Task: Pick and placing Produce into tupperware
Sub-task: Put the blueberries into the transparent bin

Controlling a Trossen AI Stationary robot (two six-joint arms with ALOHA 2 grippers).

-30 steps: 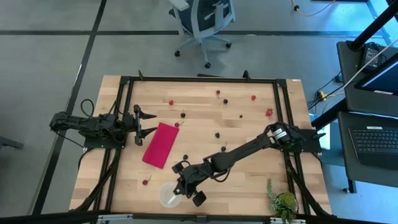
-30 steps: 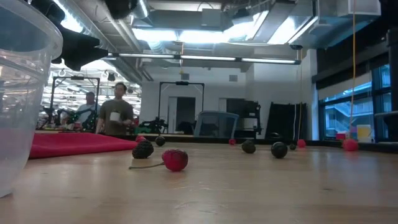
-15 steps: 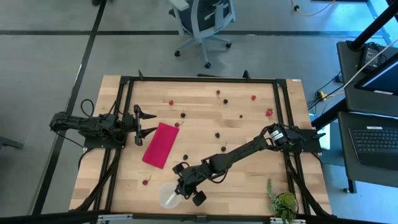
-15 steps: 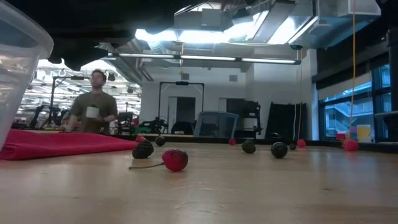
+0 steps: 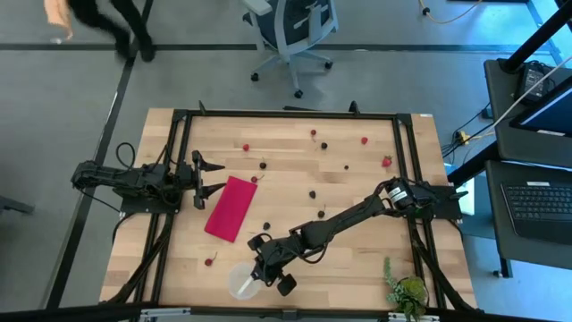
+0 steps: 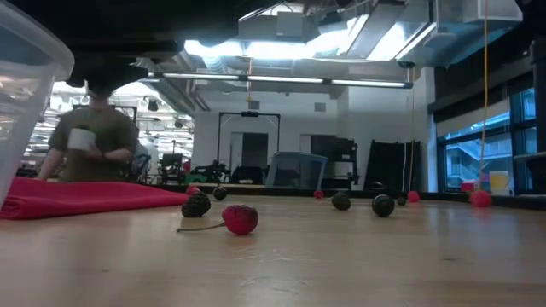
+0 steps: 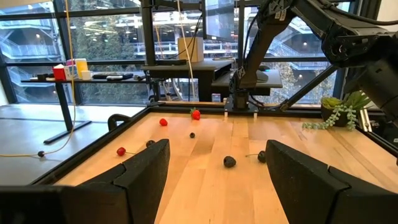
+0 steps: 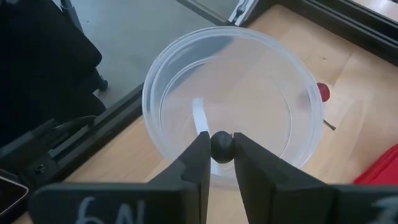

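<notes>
The tupperware is a small round clear cup (image 5: 239,283) standing near the table's near edge; its wall also shows in the low view (image 6: 21,128). My right gripper (image 5: 262,273) hovers just over it, shut on a dark cherry (image 8: 222,144) above the cup's open mouth (image 8: 249,99). Other cherries and red berries lie scattered on the wood, such as a stemmed red one (image 6: 241,219), a dark one (image 5: 266,226) and a red berry (image 5: 246,148). My left gripper (image 5: 214,176) waits open at the table's left side, above the wood (image 7: 217,149). My right gripper pinches the small dark cherry (image 8: 222,144) between its two fingertips (image 8: 200,155), one finger on each side of the round fruit. The fingers slant down toward the near edge. The cherry is lifted clear, above the inside of the cup.
A flat magenta cloth (image 5: 230,207) lies between the two grippers. A red berry (image 8: 323,91) sits on the wood just beside the cup. A potted green plant (image 5: 407,288) stands at the near right corner. A person walks in the room behind (image 6: 90,145).
My right gripper has lowered slightly over the cup; in the low view its dark body now covers more of the upper left. The person behind the table has walked leftward. The fruits on the table have stayed where they were.
</notes>
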